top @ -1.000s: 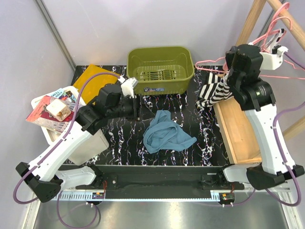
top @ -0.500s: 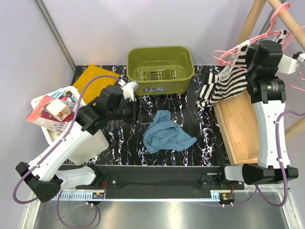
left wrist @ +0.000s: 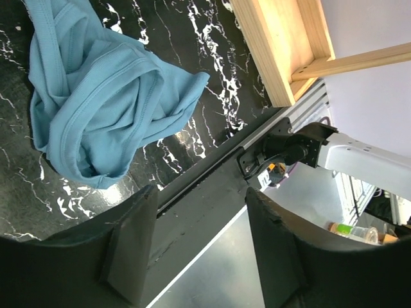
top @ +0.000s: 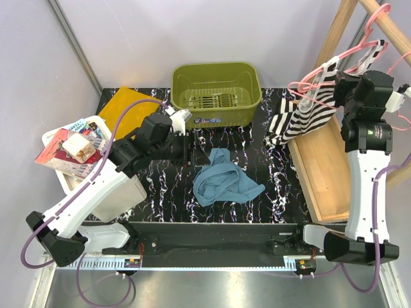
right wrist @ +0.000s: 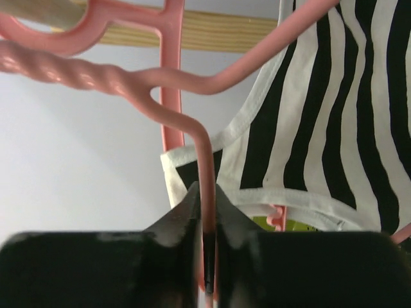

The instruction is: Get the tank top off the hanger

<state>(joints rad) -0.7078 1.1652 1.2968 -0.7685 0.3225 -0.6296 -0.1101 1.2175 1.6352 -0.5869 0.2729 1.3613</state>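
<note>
The tank top point(top: 307, 114), black and white striped, hangs on a pink hanger point(top: 313, 78) at the far right, its lower end draped onto the table. My right gripper point(top: 349, 86) is shut on the hanger's wire just below the twisted neck. In the right wrist view the pink hanger point(right wrist: 196, 138) runs between the closed jaws of the right gripper point(right wrist: 207, 199), with the tank top point(right wrist: 321, 128) behind. The hook sits up against a wooden rail point(right wrist: 212, 29). My left gripper point(top: 188, 151) hovers open and empty beside a blue garment point(top: 221, 176); its jaws frame the table's front edge point(left wrist: 200, 191).
A green basket point(top: 215, 93) stands at the back centre. A wooden tray point(top: 324, 173) lies along the right side under the wooden rack posts point(top: 337, 29). A yellow board point(top: 125, 106) and a white bin of books point(top: 70, 151) are at the left.
My right arm has moved the hanger and tank top to the right, toward the wooden rail. The left gripper's jaws have widened slightly.
</note>
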